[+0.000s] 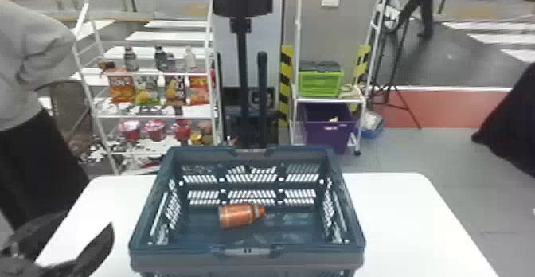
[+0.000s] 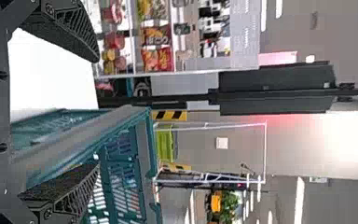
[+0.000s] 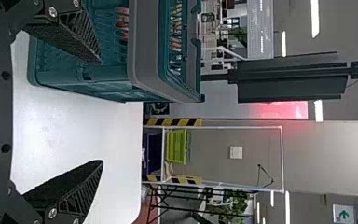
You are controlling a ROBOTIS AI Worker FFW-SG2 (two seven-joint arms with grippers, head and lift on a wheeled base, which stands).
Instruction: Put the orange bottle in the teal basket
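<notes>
Spanning the middle of the smooth white table [image 1: 398,216], the hard-plastic teal basket [image 1: 171,259] stood between two released grippers and held the orange bottle [image 1: 239,215].
The tabletop had rounded far corners, with bare surface on both sides of the basket, wider to the right. The basket was an open rectangle, its walls cut with rows of slots, its rim thick and dipped at a handle in the middle of the near and far sides. The left gripper [image 1: 89,222] hung at the near left, its ribbed black fingers spread and empty; the right gripper [image 3: 100,112], to the right of the basket, was parted just as widely around nothing. The bottle, rounded and narrowing to its neck, lay on its side on the basket floor, neck to the right, apart from both side walls.
</notes>
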